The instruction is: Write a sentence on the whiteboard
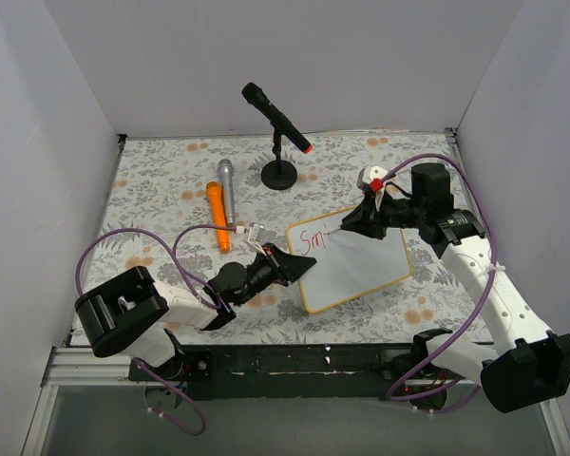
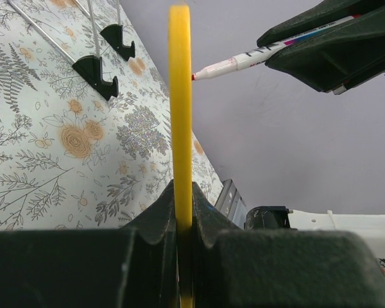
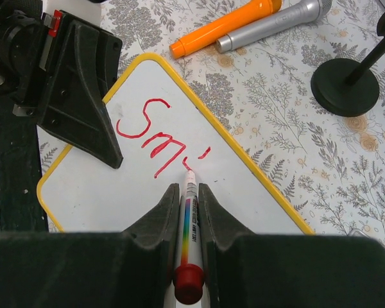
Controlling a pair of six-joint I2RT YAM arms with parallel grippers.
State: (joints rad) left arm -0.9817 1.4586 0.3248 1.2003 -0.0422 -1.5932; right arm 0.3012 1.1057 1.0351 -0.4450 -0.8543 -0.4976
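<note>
1. Table [image 1: 171, 171], covered with a cloth printed in grey leaves and orange flowers; plain white walls are set along its left, far and right edges.
2. Small rectangular whiteboard [image 1: 361, 271], white face, thin yellow rim, rounded corners: placed right of the table's middle, towards the near edge, and turned askew to the edges. Two black feet [image 2: 93, 69] on thin wire legs are seen on its underside in the left wrist view.
3. Sentence [image 3: 155, 138], red handwritten marker strokes: set at the end of the board nearest the left arm. Only the letters "Smi" are written.
4. Left gripper [image 2: 181, 215], black, two-fingered: clamped on the yellow rim at the whiteboard's left end, the rim pinched edge-on between the fingers.
5. Right gripper [image 3: 185, 192], black, two-fingered: clamped around a marker, with the arm reached in from the table's right edge.
6. Marker [image 3: 188, 221], white barrel with a rainbow stripe and a red cap on its rear end: the red tip is pressed to the board's face just below the last stroke.
7. Orange plastic microphone [image 1: 217, 217] and silver microphone [image 1: 227, 190]: laid side by side left of the table's middle, to the left of the whiteboard.
8. Black microphone [image 1: 277, 119] with an orange end: held tilted on a short black stand with a round base [image 1: 279, 174], near the middle of the far edge.
</note>
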